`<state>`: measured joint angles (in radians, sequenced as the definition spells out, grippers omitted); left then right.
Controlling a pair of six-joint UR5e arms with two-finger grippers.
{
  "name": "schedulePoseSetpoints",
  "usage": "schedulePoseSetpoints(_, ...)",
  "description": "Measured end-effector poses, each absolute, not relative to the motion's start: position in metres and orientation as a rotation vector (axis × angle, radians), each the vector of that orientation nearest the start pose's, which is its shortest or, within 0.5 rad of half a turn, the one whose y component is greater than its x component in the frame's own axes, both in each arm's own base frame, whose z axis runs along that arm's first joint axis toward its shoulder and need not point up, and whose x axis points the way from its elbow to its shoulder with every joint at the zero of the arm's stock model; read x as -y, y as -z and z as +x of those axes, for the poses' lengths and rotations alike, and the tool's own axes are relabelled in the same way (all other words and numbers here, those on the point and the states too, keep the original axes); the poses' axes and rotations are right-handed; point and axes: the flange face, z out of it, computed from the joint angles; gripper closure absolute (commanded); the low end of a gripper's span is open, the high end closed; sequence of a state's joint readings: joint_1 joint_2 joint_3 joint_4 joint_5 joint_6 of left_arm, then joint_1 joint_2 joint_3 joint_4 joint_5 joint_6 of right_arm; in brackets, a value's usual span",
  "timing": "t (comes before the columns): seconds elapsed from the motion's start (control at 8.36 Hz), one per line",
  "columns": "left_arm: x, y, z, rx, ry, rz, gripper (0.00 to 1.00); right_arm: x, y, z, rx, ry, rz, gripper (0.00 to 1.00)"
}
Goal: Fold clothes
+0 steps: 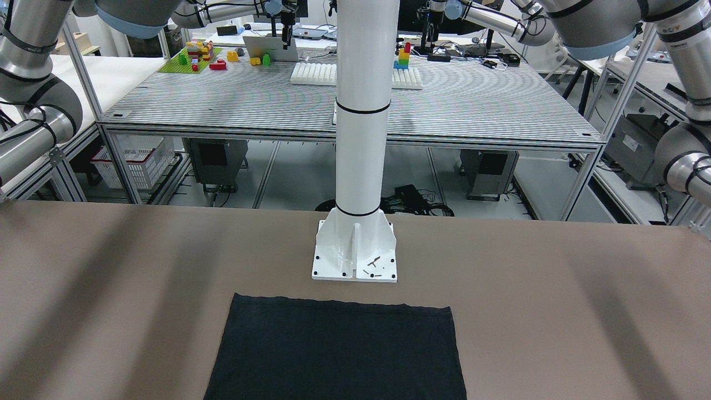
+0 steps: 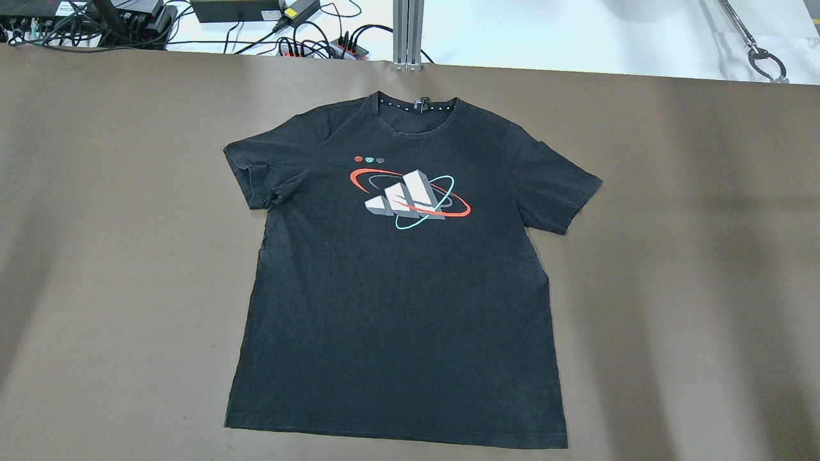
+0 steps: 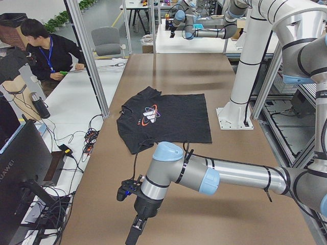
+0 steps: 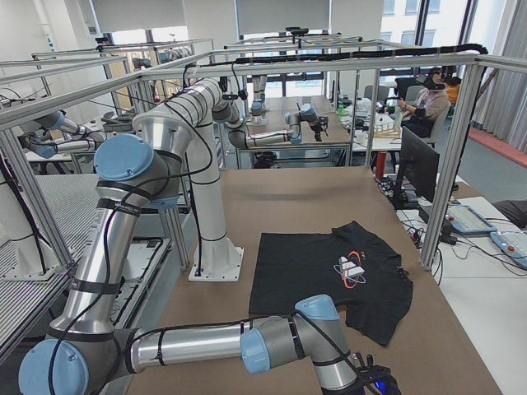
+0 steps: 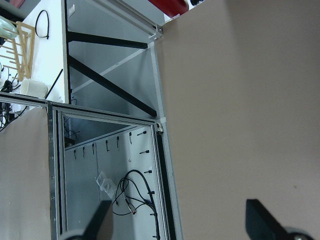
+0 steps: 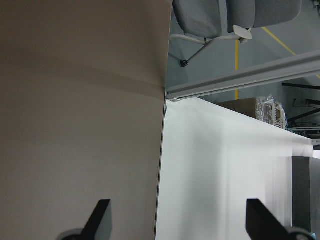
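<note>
Your left gripper [image 5: 182,222] stands wide open: its two dark, flat-ended fingers [image 5: 262,220] sit at either side of the wrist view with nothing between them. It hangs over the edge of the brown table cover [image 2: 96,256], where an aluminium frame rail [image 5: 165,150] and loose black cables [image 5: 130,195] show beyond. Your right gripper [image 6: 180,220] is spread just as wide and is just as empty, over the line where the brown cover meets a smooth white tabletop [image 6: 225,165]. Neither gripper touches the T-shirt [image 2: 397,288]; each is well apart from it, out toward its own end of the table. The shirt is soft black fabric with short sleeves and a round ribbed collar [image 2: 416,109]. It lies flat and face up in the middle of the matte cover, with the collar toward the far edge in the overhead view. Its chest carries a print [image 2: 410,195] of slanted white blocks ringed by red and teal ellipses. One sleeve [image 2: 256,173] is rumpled. The slightly wavy hem lies near the bolted square base [image 1: 355,250] of the glossy white round post [image 1: 362,111].
</note>
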<state>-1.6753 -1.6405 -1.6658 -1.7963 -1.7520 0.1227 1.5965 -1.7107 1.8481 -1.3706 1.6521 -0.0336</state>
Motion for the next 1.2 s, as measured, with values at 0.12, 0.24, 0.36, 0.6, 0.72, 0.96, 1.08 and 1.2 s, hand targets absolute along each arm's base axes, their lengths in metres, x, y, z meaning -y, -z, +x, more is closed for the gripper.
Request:
schedulePoseSetpoints(0.12,0.530,-0.575,-0.172,-0.134,-0.053,0.407,0.06,0.453,-0.589,0.137,0.071,0.020,0.343,0.06)
schedulePoseSetpoints(0.24,0.525,-0.579,-0.171,-0.134,-0.053,0.401,0.06,0.454,-0.587,0.136,0.074,0.021,0.348,0.06)
schedulePoseSetpoints(0.36,0.522,-0.581,-0.170,-0.136,-0.053,0.399,0.06,0.454,-0.585,0.136,0.077,0.022,0.354,0.06)
schedulePoseSetpoints(0.6,0.520,-0.580,-0.169,-0.140,-0.054,0.400,0.06,0.454,-0.576,0.135,0.082,0.023,0.370,0.06)
schedulePoseSetpoints(0.72,0.520,-0.579,-0.169,-0.142,-0.055,0.404,0.06,0.454,-0.570,0.135,0.082,0.026,0.382,0.06)
schedulePoseSetpoints(0.96,0.520,-0.570,-0.169,-0.143,-0.058,0.422,0.06,0.453,-0.552,0.135,0.081,0.034,0.418,0.06)
schedulePoseSetpoints(1.08,0.520,-0.563,-0.168,-0.145,-0.060,0.435,0.06,0.453,-0.542,0.135,0.079,0.035,0.437,0.06)
schedulePoseSetpoints(1.2,0.520,-0.556,-0.167,-0.152,-0.064,0.449,0.06,0.452,-0.534,0.135,0.078,0.034,0.453,0.06)
